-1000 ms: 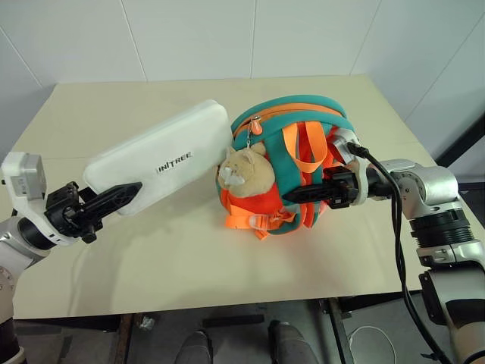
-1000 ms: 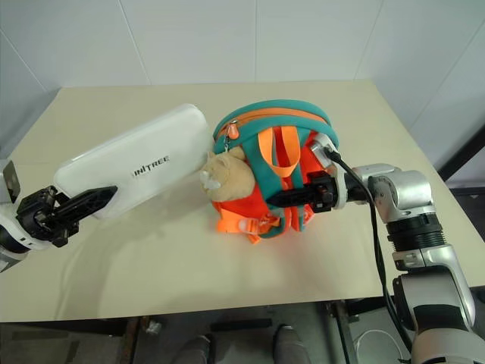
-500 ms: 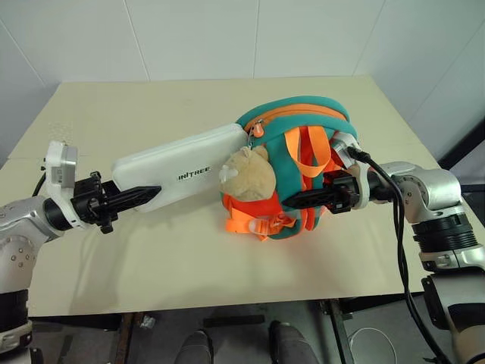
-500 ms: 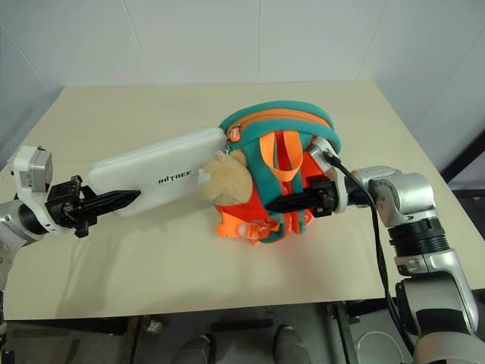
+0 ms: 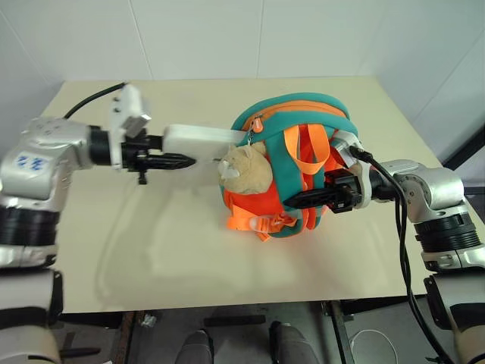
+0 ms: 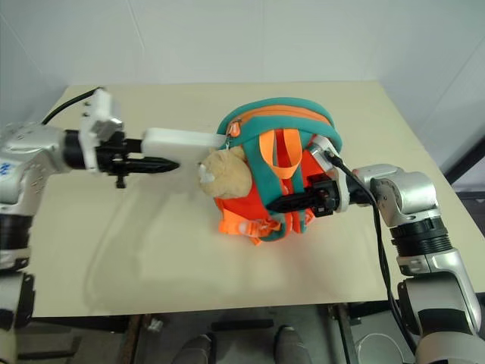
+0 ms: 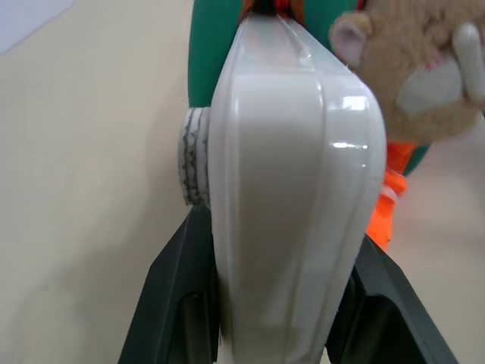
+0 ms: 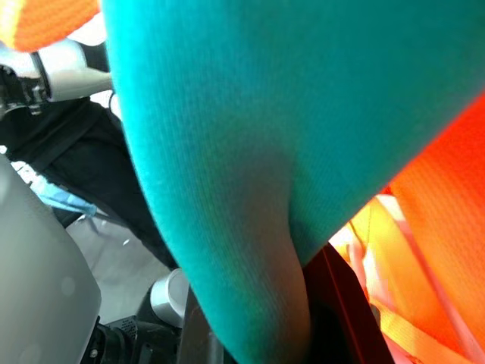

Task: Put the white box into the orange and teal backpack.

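head views: the orange and teal backpack [image 5: 292,163] sits right of centre on the desk [image 5: 151,250], clear of every desk edge. wide bare desk to its left and in front, a narrower strip behind it up to the far edge by the wall. tan plush toy [image 5: 246,168] hangs on the backpack's left face, with orange webbing loops [image 5: 254,220] spilling out under it. the white box [image 5: 201,141] is held off the desk, edge-on and roughly level, its far end at the zipper opening on the backpack's upper left, just above the plush. whether that end is past the zipper can't be told. the left gripper [image 5: 176,160] comes in from the left, jaws clamped across the box's near end. the right gripper [image 5: 303,199] reaches in from the right, jaws closed tight on a teal strap at the backpack's lower right side. its black cable [image 5: 398,227] loops down off the desk's right edge.

left wrist view: white box [image 7: 292,220] runs straight ahead between the two black fingers [image 7: 178,292], one on each flat side, both touching. the box's rounded front end meets the teal rim and orange zipper gap. plush toy [image 7: 413,64] just beside that end, bare desk on the other side.

right wrist view: teal strap [image 8: 250,152] pinched right at the jaws, orange fabric and webbing behind it.
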Action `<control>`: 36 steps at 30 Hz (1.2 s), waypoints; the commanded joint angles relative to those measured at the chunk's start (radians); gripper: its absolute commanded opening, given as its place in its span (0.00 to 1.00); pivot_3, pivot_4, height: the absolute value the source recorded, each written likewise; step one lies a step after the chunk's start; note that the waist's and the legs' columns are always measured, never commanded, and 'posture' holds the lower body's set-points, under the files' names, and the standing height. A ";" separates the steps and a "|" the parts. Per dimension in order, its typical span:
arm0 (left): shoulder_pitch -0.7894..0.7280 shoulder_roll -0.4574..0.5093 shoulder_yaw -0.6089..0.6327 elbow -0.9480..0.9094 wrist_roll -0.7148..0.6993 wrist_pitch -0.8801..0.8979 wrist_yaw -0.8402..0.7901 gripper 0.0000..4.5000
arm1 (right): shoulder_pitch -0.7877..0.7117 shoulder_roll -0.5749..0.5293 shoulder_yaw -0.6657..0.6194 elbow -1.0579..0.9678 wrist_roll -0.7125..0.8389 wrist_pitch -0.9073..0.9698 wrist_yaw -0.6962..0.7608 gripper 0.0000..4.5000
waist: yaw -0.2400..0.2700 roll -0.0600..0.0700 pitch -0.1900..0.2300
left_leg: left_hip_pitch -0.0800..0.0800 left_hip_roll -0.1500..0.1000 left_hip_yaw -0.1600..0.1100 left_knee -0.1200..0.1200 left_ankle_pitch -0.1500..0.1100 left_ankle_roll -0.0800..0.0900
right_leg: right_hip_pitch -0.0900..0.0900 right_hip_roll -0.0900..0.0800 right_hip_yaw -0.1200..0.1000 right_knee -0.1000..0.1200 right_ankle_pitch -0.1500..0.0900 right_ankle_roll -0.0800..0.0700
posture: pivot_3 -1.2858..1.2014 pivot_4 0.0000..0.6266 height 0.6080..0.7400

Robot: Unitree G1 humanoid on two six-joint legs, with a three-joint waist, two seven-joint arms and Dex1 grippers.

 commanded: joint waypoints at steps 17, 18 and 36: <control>-0.150 -0.363 -0.030 0.199 0.111 0.050 0.146 0.50 | 0.039 0.057 -0.037 -0.074 0.029 -0.022 -0.019 0.00 | -0.001 0.001 0.001 | -0.001 0.000 0.000 0.001 0.000 0.000 | -0.001 0.000 0.001 0.006 -0.002 0.002 | 0.52 0.24 1.00; -0.146 -0.357 -0.010 0.182 0.104 0.047 0.155 0.57 | 0.044 0.055 -0.040 -0.075 0.027 -0.023 -0.022 0.00 | -0.001 0.001 0.001 | -0.001 0.000 -0.001 0.001 0.000 0.000 | -0.001 0.000 0.001 0.006 -0.002 0.002 | 0.52 0.24 1.00; 0.199 0.041 0.216 -0.160 -0.080 0.015 -0.130 0.88 | 0.029 0.070 -0.026 0.017 -0.043 -0.087 -0.033 0.00 | -0.006 0.001 0.001 | 0.000 0.000 -0.001 0.001 0.000 0.000 | -0.001 0.000 0.001 0.008 -0.003 0.001 | 0.52 0.24 1.00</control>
